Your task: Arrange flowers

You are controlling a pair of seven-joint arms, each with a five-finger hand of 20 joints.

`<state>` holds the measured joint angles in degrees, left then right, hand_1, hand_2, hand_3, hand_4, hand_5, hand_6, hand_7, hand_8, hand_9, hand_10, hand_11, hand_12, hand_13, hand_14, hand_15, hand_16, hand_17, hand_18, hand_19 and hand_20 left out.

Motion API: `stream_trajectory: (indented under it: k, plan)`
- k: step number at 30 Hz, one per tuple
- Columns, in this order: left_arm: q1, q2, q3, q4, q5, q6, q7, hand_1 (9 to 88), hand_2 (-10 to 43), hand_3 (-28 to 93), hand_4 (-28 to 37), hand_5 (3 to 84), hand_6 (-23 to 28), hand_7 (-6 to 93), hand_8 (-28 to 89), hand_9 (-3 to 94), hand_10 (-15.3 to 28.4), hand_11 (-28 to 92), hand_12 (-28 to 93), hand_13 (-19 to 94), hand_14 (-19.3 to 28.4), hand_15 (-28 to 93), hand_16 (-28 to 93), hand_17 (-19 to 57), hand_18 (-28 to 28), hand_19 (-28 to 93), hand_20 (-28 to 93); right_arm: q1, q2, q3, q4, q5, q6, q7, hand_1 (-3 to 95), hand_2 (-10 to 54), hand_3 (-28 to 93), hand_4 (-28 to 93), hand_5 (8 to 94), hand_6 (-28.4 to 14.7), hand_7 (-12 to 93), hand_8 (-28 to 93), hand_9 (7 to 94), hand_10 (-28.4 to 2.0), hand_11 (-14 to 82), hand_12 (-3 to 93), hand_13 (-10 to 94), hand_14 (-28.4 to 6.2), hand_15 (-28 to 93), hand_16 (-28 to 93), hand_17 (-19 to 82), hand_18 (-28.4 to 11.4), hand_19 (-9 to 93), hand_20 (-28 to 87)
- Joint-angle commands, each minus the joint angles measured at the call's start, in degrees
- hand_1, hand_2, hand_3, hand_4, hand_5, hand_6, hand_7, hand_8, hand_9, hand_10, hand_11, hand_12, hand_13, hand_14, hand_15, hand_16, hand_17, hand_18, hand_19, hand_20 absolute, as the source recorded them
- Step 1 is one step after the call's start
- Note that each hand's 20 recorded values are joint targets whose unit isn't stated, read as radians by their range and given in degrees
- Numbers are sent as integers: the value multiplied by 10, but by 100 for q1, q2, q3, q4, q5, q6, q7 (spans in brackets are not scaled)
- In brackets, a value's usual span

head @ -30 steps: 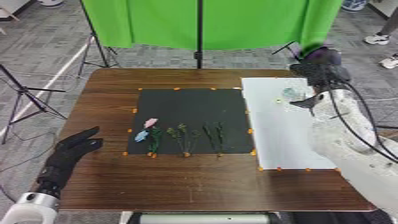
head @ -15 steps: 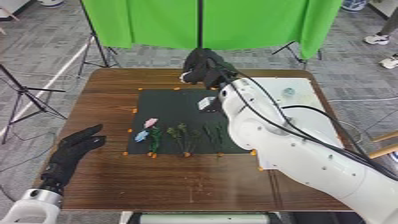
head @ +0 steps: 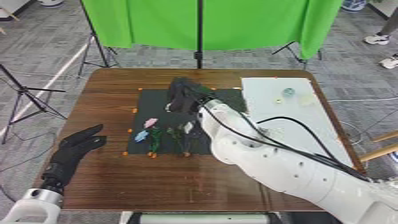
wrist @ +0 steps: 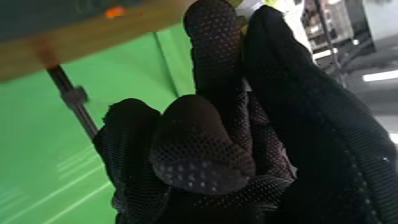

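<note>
No readable text, 0 labels, 0 signs (nor any numbers)

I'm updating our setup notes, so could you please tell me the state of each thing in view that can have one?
Left hand: open, at the table's left side
Right hand: over the black mat
Pink flower: lying on the mat
Blue flower: lying on the mat
Green stems: lying on the mat
Black mat: flat
White sheet: flat
</note>
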<state>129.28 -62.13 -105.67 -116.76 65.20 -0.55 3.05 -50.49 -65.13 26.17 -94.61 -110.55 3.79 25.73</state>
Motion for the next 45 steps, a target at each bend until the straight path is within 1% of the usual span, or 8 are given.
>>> stream_trajectory:
  k: [1,17,28,33,37,41,43,45]
  plan:
    - [8,-9,21,47,28,-104,-49,348,-63,625,-113,410,69,80,-56,450,149,187,101,364,180,153,-20,51,135,129,128,-208,-166,-60,104,-78,-195,89,605,-95,584,-153,784,-4,240,88,908,-87,79,417,908,-10,657,344,636,-150,932,617]
    - [-24,-13,47,78,28,-202,-92,344,-62,625,-114,410,69,79,-56,449,149,186,101,364,181,153,-20,51,135,128,128,-567,-379,207,226,-361,-252,193,591,-95,586,-150,776,-1,238,84,903,-83,72,406,905,-12,657,342,635,-152,932,618]
    - [-28,10,31,84,24,-274,-117,341,-65,630,-115,409,69,77,-55,448,150,185,101,363,182,153,-19,49,135,126,128,-614,-303,273,231,-356,-437,167,561,-95,579,-139,737,4,241,80,855,-89,66,402,891,-15,663,342,622,-154,932,620]
    - [-31,15,30,84,20,-314,-127,341,-65,630,-115,409,69,76,-54,448,149,184,102,362,181,152,-18,48,136,124,128,-618,-280,307,177,-405,-508,95,537,-95,568,-129,705,8,230,67,798,-103,126,345,885,-16,669,338,618,-153,932,621]
    - [-46,33,29,90,16,-327,-135,341,-65,628,-115,409,68,77,-54,446,149,183,102,363,180,152,-17,47,137,123,128,-612,-225,305,99,-455,-574,86,473,-95,630,-150,675,17,208,37,753,-124,198,242,877,-17,671,336,611,-155,932,620]
    - [-47,41,20,83,15,-336,-154,341,-67,628,-115,408,67,77,-54,446,150,183,102,362,181,151,-17,45,138,122,127,-605,-180,329,42,-520,-697,112,444,-95,658,-150,659,22,193,-6,737,-130,199,229,876,-17,670,335,610,-156,932,618]
    - [-43,42,11,88,6,-335,-154,340,-68,628,-114,408,66,77,-54,446,149,183,103,363,182,152,-16,45,138,121,127,-607,-179,371,35,-525,-846,120,425,-95,676,-154,650,27,195,-76,734,-134,196,228,875,-18,669,335,610,-157,932,618]
    - [-29,38,-8,81,12,-336,-148,340,-69,629,-113,408,65,77,-54,446,149,183,103,363,183,152,-16,45,138,121,127,-600,-145,365,-28,-538,-919,157,412,-95,676,-155,643,29,190,-99,726,-138,190,226,875,-18,666,334,607,-157,932,617]
